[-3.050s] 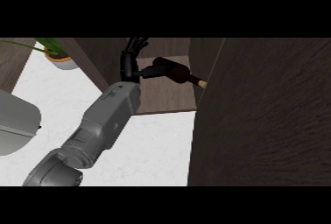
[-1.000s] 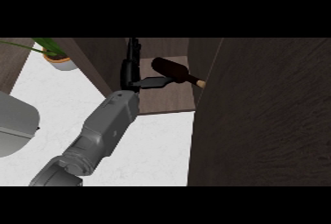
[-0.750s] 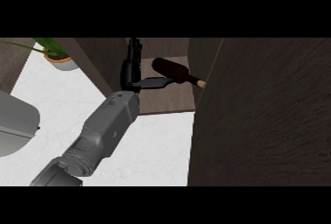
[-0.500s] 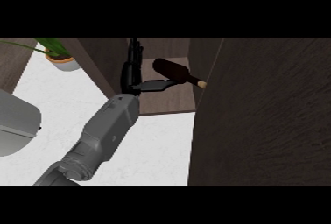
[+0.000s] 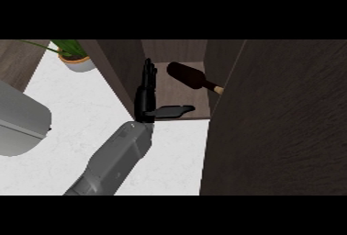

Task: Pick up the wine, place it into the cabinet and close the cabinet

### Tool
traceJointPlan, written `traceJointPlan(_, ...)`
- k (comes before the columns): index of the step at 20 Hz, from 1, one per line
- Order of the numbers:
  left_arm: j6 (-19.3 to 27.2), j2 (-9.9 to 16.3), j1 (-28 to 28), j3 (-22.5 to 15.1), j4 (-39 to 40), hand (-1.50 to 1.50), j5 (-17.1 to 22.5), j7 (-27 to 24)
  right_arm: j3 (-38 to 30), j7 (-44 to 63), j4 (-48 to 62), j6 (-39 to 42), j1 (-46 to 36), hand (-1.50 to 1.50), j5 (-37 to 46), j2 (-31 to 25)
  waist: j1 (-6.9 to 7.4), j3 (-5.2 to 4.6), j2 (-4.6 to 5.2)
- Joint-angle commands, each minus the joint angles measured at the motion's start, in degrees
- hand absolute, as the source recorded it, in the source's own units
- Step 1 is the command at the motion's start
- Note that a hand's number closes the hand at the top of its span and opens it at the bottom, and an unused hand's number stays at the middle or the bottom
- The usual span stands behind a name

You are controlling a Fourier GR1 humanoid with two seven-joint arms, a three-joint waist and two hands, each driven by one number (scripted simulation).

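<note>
The cabinet [image 5: 284, 114] fills most of the view: its dark open door stands as a broad slab on the right, its left wall runs down from the top, and between them a narrow opening shows the brown shelf [image 5: 177, 98]. Below and to the left lies the white counter [image 5: 61, 124], with a grey appliance [image 5: 17, 121] at the left edge and a potted plant [image 5: 73, 57] near the top.

A single grey forearm rises from the lower edge to the shelf. Which arm it is I cannot say for sure; by its place in the view I take it for the left hand [image 5: 148, 94]. Its fingers are straight, pointing into the cabinet along the left wall, its thumb sticks out sideways, and it holds nothing. The other hand does not show.

The wine bottle [image 5: 192, 78] lies on its side on the shelf, tilted, its neck pointing toward the door, apart from the hand.

The risks, as I judge them: the door cannot swing shut while the arm sits in the opening, so it could strike the forearm. A lying bottle can roll, and a knock from the thumb could send it to the shelf's front edge. Its neck, close to the door side, might catch the closing door.
</note>
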Motion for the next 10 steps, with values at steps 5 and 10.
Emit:
traceJointPlan(5,13.0,0.0,13.8,-13.4,-22.5,-1.50,-1.1,1.1,-2.5,-0.6,-3.7,0.6,3.4,-1.50,-2.1,-0.7,1.83,0.05,-0.06)
traceJointPlan(10,18.7,0.9,18.7,-15.4,-36.0,-1.50,-6.2,7.0,-2.5,3.4,-4.8,-0.7,0.4,-1.50,-1.4,-1.3,2.08,0.03,-0.04)
